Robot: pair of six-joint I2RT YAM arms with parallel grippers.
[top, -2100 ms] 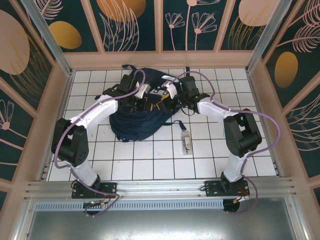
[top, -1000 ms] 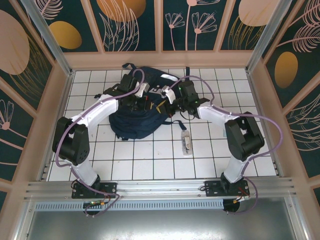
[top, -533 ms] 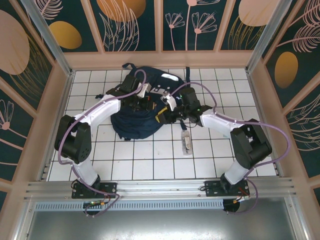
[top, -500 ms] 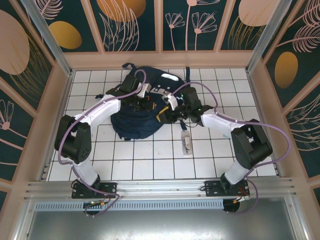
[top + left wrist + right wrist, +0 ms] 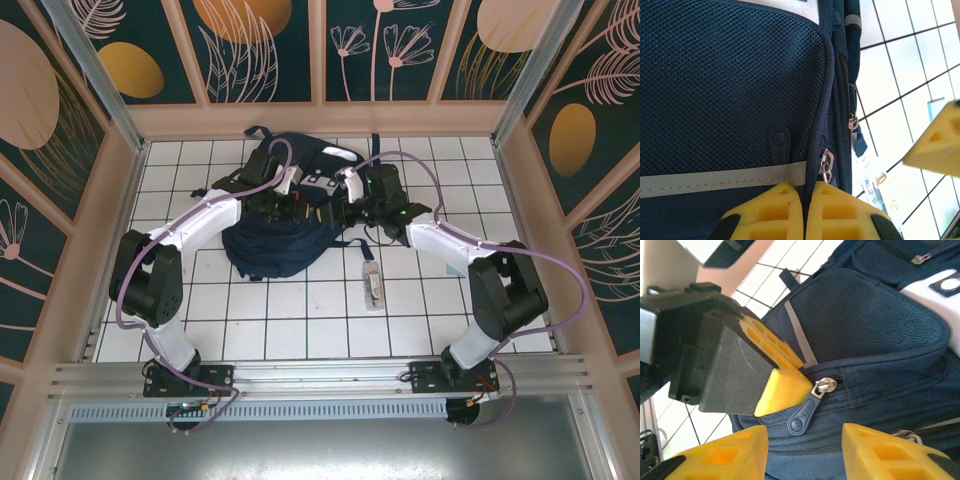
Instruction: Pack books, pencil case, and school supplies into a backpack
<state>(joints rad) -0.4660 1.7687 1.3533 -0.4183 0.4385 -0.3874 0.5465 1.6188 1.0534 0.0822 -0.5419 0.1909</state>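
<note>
The navy backpack (image 5: 268, 245) lies flat, mesh-fronted pocket and pale reflective stripe facing up, directly under both grippers. The closed left gripper (image 5: 804, 192) pinches its fabric at the seam just below a metal zipper pull (image 5: 826, 166). A dark rubber pull (image 5: 805, 415) sits between the parted fingers of the right gripper (image 5: 805, 440). The small clear packet (image 5: 372, 285) lies on the tiles on the near side of the right gripper, apart from the backpack.

Both arms reach forward, converging; left gripper (image 5: 803, 210) pinched closed; right gripper (image 5: 804, 442) jaws parted.
</note>
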